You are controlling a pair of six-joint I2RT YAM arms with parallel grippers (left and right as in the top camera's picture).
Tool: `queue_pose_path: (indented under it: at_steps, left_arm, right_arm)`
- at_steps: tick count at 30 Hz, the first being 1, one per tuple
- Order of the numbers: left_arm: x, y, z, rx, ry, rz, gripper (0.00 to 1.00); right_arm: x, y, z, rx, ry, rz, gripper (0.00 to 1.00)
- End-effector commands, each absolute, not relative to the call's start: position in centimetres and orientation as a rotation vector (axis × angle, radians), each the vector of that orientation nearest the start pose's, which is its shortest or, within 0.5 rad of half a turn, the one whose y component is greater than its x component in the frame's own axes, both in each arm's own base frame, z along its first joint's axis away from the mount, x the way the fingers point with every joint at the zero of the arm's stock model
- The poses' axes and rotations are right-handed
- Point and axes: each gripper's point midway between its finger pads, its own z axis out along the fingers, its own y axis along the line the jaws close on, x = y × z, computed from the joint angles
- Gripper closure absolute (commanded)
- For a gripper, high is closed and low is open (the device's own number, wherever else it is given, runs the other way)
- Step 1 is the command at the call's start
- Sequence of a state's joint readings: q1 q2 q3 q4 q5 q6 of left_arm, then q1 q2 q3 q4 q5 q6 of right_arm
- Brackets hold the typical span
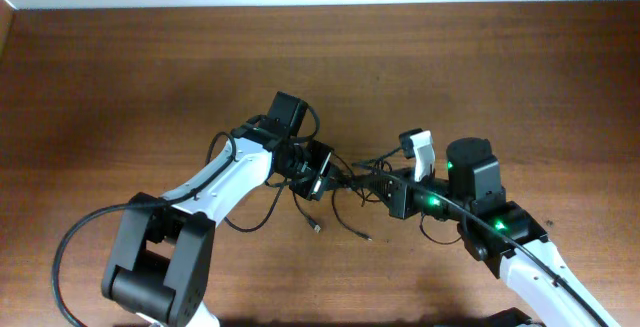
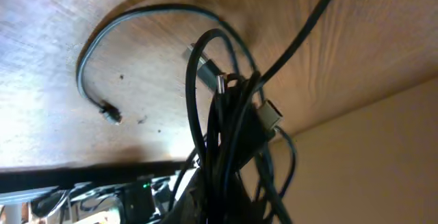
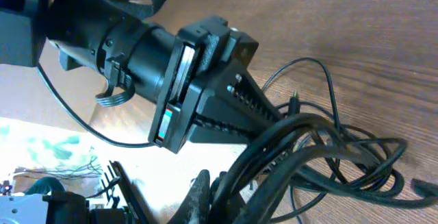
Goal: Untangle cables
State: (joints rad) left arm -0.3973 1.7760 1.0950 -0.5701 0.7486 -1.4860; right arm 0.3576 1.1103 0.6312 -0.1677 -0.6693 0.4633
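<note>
black fingers of the left claw [image 3: 270, 121] come together to a point on the cables [image 3: 321, 148], pinching a thick knot of strands, and in its own wrist view the bundle hangs straight in front of the lens. the right claw [image 1: 388, 195] sits just beside the same knot on the other side. strands run down into it in the right wrist view, but its jaws are mostly hidden, so i cannot tell whether it is clamped or spread. the cables sit mid-table between the two claws, partly raised off the wood. the taut part runs roughly side to side from one claw to the other, and loose loops hang between them by the right claw's fingertips. two free tails trail from the knot toward the arm bases, one ending in a small plug [image 2: 109, 112] that lies flat on the wood, well apart from the bundle. the step looks like drawing the knot open. to do it well, the claws should probably part slowly along that side-to-side line. one claw should grip a single strand, not the whole clump, so that loops can slip through and not cinch. a free tail snagging on a finger is the likely trouble.
</note>
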Motion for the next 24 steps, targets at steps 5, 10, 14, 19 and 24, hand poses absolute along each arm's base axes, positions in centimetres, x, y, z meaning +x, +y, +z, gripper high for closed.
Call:
queue_pose_path:
  at_steps: [5, 10, 14, 19, 24]
  left_arm:
    - [41.4, -19.7, 10.4, -1.378, 2.432, -1.401, 1.0]
    - [44.8, -16.2, 14.2, -0.78, 2.312, -1.478, 1.0]
    - [43.5, -15.8, 19.1, 0.219, 2.046, -1.433, 1.0]
    - [39.4, -13.7, 24.9, 0.724, 1.685, -1.577, 1.0]
    - [40.5, -14.6, 24.1, 0.417, 1.885, -1.724, 1.0]
  right_arm:
    - [21.4, 17.3, 10.1, -0.074, 2.702, 0.962, 0.96]
    - [22.5, 12.6, 7.6, 0.213, 2.764, 0.572, 0.96]
    - [26.1, 11.9, 11.3, 0.226, 2.618, 0.493, 0.95]
    - [27.5, 11.4, 15.2, 0.267, 2.56, 0.447, 0.33]
    - [26.7, 20.0, 19.1, -0.051, 2.457, 0.994, 0.2]
